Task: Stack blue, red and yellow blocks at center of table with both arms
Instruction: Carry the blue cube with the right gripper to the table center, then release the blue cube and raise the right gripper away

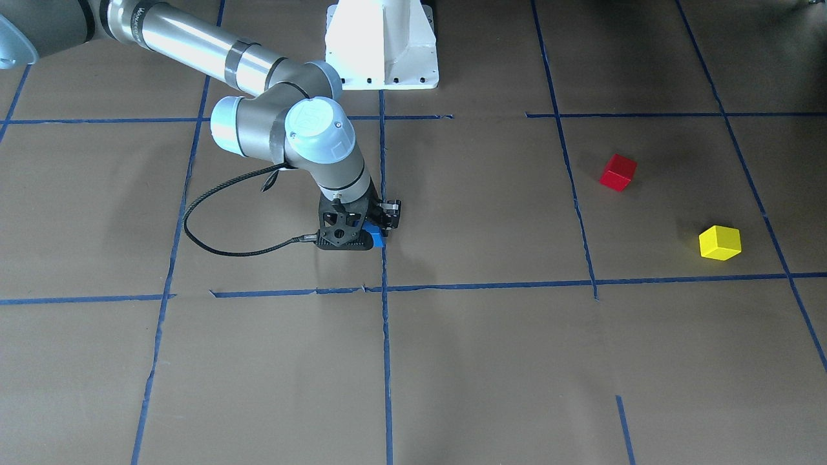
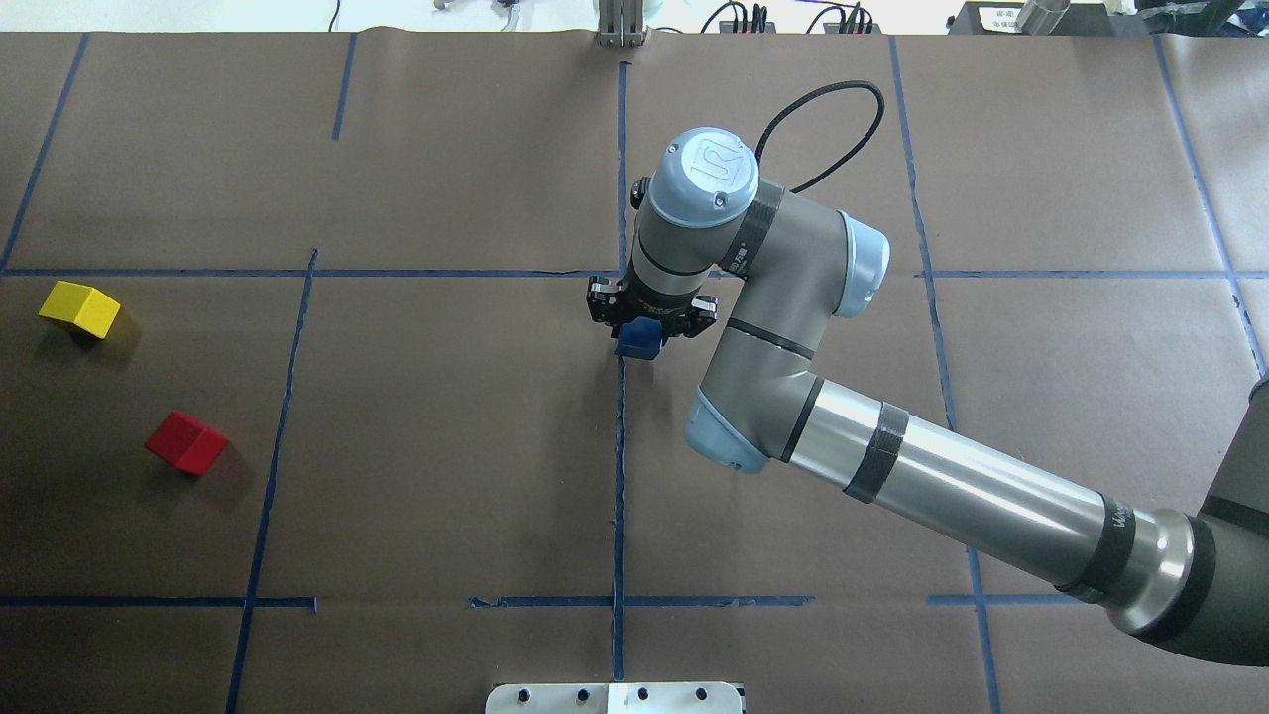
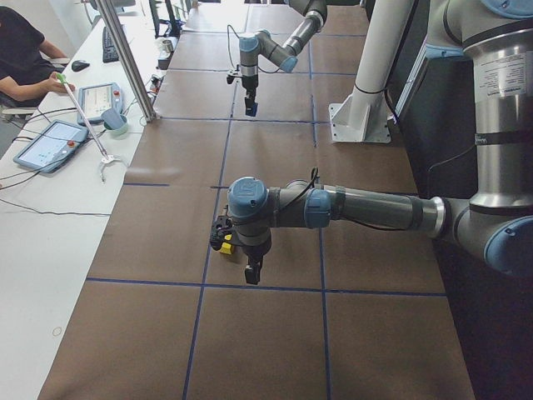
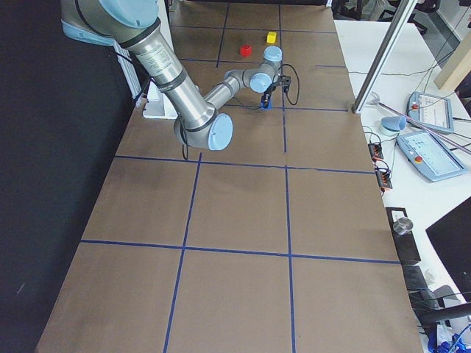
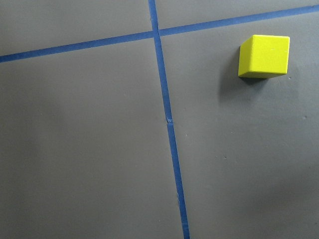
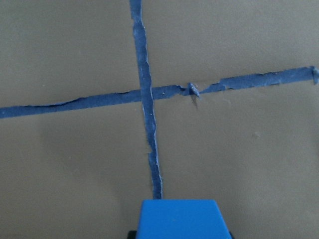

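Grips blue block (image 2: 639, 339) tight in right gripper (image 2: 649, 319)! Spots red (image 2: 186, 442) and yellow (image 2: 79, 308) well off to its left. Hovers left gripper (image 3: 250, 277) near yellow; can't tell whether open or closed.
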You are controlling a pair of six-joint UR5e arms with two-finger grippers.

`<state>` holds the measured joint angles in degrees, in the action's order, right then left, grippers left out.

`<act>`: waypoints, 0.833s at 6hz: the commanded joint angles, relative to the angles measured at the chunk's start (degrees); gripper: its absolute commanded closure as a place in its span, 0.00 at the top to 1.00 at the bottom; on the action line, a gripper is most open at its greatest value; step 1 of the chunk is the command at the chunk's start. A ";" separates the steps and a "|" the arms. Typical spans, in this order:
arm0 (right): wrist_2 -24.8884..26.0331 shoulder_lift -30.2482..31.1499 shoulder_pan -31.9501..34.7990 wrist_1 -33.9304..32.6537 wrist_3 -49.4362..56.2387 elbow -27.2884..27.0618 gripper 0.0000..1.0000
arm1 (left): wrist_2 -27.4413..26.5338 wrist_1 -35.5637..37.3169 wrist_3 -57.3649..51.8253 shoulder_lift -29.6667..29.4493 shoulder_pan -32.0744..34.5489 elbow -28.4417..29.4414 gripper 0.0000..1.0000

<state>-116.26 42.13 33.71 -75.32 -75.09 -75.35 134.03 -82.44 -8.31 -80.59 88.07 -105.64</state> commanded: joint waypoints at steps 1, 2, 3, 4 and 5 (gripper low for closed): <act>1.38 -0.56 -1.36 0.00 1.60 1.16 0.02 | 0.00 0.00 0.05 0.00 0.00 -0.01 1.00; 1.73 -1.95 -1.54 -0.09 2.40 2.82 0.05 | 0.00 0.00 0.05 0.00 0.09 -0.01 1.00; 1.91 -1.97 -1.81 -0.09 3.28 3.01 0.79 | 0.00 0.00 -0.04 0.00 0.09 -0.01 1.00; 5.31 -2.58 -3.29 -0.79 3.37 3.01 1.00 | 0.00 0.00 -0.04 0.00 0.09 -0.01 1.00; 7.34 -2.67 -3.65 -0.88 6.07 2.58 1.00 | 0.00 0.00 -0.13 0.00 0.09 -0.10 1.00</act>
<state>-111.11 39.69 30.67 -75.98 -70.97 -72.51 134.03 -82.44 -8.37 -80.60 88.15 -105.68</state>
